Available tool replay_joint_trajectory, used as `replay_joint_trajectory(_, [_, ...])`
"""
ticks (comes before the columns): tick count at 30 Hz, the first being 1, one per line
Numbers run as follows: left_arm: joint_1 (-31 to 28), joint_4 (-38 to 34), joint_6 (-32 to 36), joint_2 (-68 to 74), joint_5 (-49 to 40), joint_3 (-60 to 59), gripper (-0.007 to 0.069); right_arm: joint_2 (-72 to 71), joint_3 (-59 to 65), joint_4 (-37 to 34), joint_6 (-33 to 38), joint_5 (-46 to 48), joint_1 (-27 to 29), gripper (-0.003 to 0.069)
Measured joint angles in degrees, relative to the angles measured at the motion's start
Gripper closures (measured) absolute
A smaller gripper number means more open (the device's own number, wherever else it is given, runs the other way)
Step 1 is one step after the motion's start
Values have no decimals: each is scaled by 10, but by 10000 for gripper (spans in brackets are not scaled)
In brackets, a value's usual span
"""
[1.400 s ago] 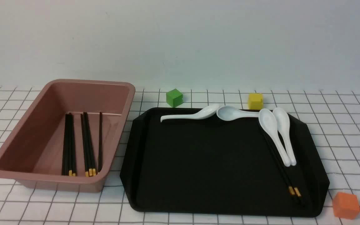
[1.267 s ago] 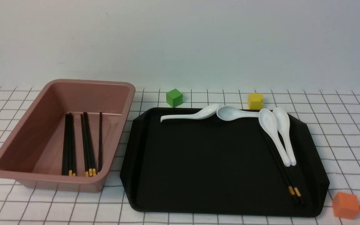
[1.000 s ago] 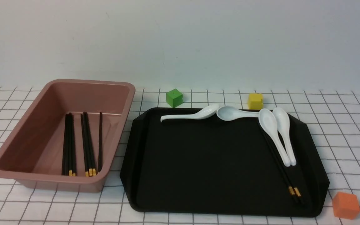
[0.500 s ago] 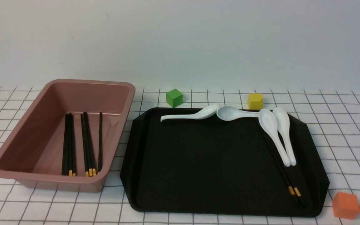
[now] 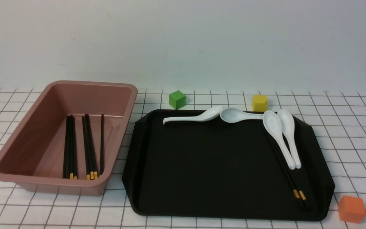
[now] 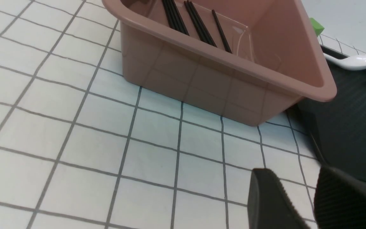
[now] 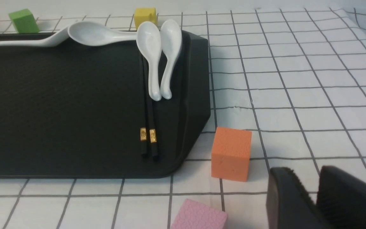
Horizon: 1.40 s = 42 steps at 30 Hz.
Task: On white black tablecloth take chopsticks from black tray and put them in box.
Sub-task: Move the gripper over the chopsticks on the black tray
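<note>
One pair of chopsticks [image 5: 292, 184] lies along the right side of the black tray [image 5: 202, 165]. Its gold-banded ends point toward the robot, and its far ends are tucked under two white spoons [image 5: 280, 140]. More black sticks [image 5: 70, 146] lie inside the pink box [image 5: 62, 188], which stands just left of the tray on the checked tablecloth [image 5: 345, 143]. An orange cube [image 5: 351, 208] sits beside the tray's near right corner. Nothing in the front view has shifted since the earlier frames. The left gripper [image 6: 297, 173] is over bare cloth near the box, its jaws slightly apart and empty. The right gripper [image 7: 307, 171] is near the orange cube, with a narrow gap between its jaws, holding nothing.
</note>
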<state>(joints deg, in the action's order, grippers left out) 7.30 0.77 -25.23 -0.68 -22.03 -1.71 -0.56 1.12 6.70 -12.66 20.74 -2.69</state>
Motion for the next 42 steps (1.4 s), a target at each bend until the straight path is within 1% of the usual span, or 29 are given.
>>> replay_joint_trajectory(7, [0, 0, 0, 0, 0, 0, 386, 0, 0, -1, 2, 0, 0, 472])
replay_joint_trajectory(8, [0, 0, 0, 0, 0, 0, 386, 0, 0, -15, -5, -2, 0, 470])
replay_joint_trajectory(10, [0, 0, 0, 0, 0, 0, 386, 0, 1, -70, -40, -11, 0, 467])
replay_joint_trajectory(11, [0, 0, 0, 0, 0, 0, 386, 0, 2, -114, -69, -20, 0, 466])
replay_joint_trajectory(12, [0, 0, 0, 0, 0, 0, 386, 0, 2, -123, -75, -21, 0, 466])
replay_joint_trajectory(13, [0, 0, 0, 0, 0, 0, 386, 0, 2, -198, -122, -34, 0, 464])
replay_joint_trajectory(14, [0, 0, 0, 0, 0, 0, 386, 0, 2, -231, -140, -41, 0, 462])
replay_joint_trajectory(15, [0, 0, 0, 0, 0, 0, 386, 0, 2, -247, -148, -46, 0, 461])
replay_joint_trajectory(16, [0, 0, 0, 0, 0, 0, 386, 0, 2, -278, -162, -56, 0, 459])
replay_joint_trajectory(19, [0, 0, 0, 0, 0, 0, 386, 0, 2, -316, -169, -66, 0, 457])
replay_joint_trajectory(24, [0, 0, 0, 0, 0, 0, 386, 0, -5, -311, -112, -117, 0, 463])
replay_joint_trajectory(27, [0, 0, 0, 0, 0, 0, 386, 36, -67, -285, -67, -107, 0, 522])
replay_joint_trajectory(28, [0, 0, 0, 0, 0, 0, 386, 65, -101, -266, -49, -89, 0, 557])
replay_joint_trajectory(29, [0, 0, 0, 0, 0, 0, 386, 118, -154, -231, -27, -47, 0, 610])
replay_joint_trajectory(31, [0, 0, 0, 0, 0, 0, 386, 193, -218, -182, -15, 24, 0, 657])
replay_joint_trajectory(34, [0, 0, 0, 0, 0, 0, 386, 313, -297, -117, -14, 143, 0, 662])
replay_joint_trajectory(35, [0, 0, 0, 0, 0, 0, 386, 392, -340, -87, -15, 213, 0, 661])
replay_joint_trajectory(36, [0, 0, 0, 0, 0, 0, 386, 457, -370, -72, -14, 257, 0, 659])
replay_joint_trajectory(38, [0, 0, 0, 0, 0, 0, 386, 557, -409, -79, 4, 292, 0, 650])
replay_joint_trajectory(40, [0, 0, 0, 0, 0, 0, 386, 627, -432, -101, 32, 298, -6, 632])
replay_joint_trajectory(42, [0, 0, 0, 0, 0, 0, 386, 702, -457, -132, 63, 294, -26, 592])
